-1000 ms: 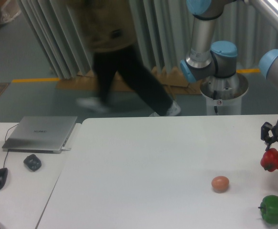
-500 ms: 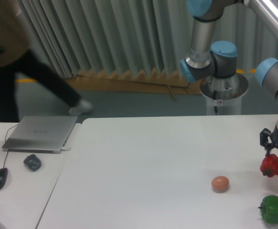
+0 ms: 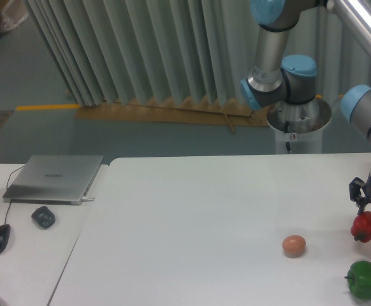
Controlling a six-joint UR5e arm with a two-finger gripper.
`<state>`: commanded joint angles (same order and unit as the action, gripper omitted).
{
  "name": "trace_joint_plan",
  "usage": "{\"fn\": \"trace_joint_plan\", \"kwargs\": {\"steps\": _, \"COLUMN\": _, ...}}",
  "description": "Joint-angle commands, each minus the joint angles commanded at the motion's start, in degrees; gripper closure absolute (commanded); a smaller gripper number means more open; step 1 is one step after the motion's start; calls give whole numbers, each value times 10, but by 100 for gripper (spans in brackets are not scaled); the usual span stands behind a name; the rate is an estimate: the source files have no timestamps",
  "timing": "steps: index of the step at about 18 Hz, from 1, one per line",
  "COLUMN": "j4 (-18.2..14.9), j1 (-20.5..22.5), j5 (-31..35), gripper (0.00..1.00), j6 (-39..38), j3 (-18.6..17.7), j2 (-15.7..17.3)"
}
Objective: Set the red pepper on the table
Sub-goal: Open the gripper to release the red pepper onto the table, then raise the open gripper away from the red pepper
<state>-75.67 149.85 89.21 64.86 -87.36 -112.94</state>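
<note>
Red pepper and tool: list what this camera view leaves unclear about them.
- Whether the red pepper touches the table: too small and soft in the camera view to tell.
- The tool fingertips: hidden by the pepper's top.
- The arm above the tool: cut off by the right edge.
- The green pepper: its bottom clipped by the lower edge.

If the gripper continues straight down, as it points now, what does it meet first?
Most likely the table: the gripper holds the red pepper, which would touch first. The green pepper seems nearer the camera; depth is unclear.
</note>
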Motion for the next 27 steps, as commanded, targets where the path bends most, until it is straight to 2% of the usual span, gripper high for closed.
{"fn": "trace_joint_plan", "kwargs": {"steps": 1, "j4": 1, "j1": 0, "j5": 1, "gripper": 57, "j6": 0, "j3": 0, "j2": 0}}
{"fn": "trace_joint_plan", "kwargs": {"steps": 2, "j4": 1, "j1": 0, "j5": 1, "gripper": 45, "j6": 1, "j3": 0, "j2": 0}}
{"fn": "trace_joint_plan", "kwargs": {"steps": 3, "j4": 1, "j1": 0, "j5": 1, "gripper": 14, "j6": 1, "j3": 1, "j2": 0}}
{"fn": "trace_joint_plan", "kwargs": {"steps": 4, "j4": 2, "j1": 0, "j5": 1, "gripper": 0, "j6": 0, "j3": 1, "j2": 0}}
{"fn": "trace_joint_plan", "kwargs": {"steps": 15, "j4": 8, "j1": -10, "j5": 7, "gripper": 0, "j6": -5, "j3": -1, "j2": 3}}
{"fn": "trace_joint_plan", "kwargs": {"steps": 19, "j4": 9, "j1": -19, "j5": 36, "gripper": 0, "j6": -9, "j3": 4, "j2": 2}}
{"fn": "trace_joint_plan", "kwargs": {"steps": 27, "j4": 6, "j1": -18, "j5": 33, "gripper": 0, "j6": -3, "j3": 7, "j2": 19}}
